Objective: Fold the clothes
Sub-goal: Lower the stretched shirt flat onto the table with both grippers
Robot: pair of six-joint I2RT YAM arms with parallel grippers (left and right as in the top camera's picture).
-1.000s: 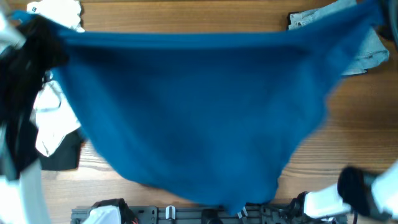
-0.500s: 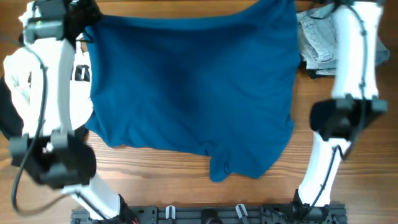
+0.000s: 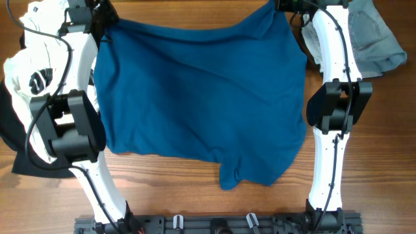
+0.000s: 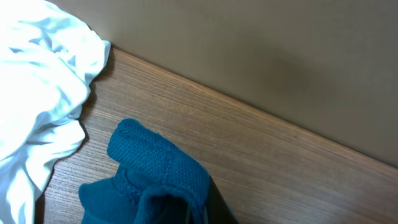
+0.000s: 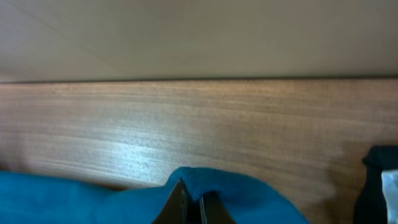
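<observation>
The large teal-blue shirt (image 3: 201,97) lies spread over the middle of the wooden table. My left gripper (image 3: 104,19) is shut on its far left corner, seen bunched over the jaws in the left wrist view (image 4: 155,180). My right gripper (image 3: 286,6) is shut on its far right corner, with cloth pinched between the fingertips (image 5: 193,199). The white tee with black lettering (image 3: 26,71) lies at the left edge and shows in the left wrist view (image 4: 37,81). A black garment (image 3: 19,159) lies under it. Pale-blue jeans (image 3: 374,39) lie at the far right.
The table's far edge meets a plain wall close behind both grippers (image 5: 199,79). Both white arms stretch from the near rail (image 3: 214,224) along the shirt's two sides. Bare wood (image 3: 370,149) shows at the right.
The shirt went from held up and stretched wide to lying on the table. Both grippers moved to the far edge with its corners, and the far hem now sags between them.
</observation>
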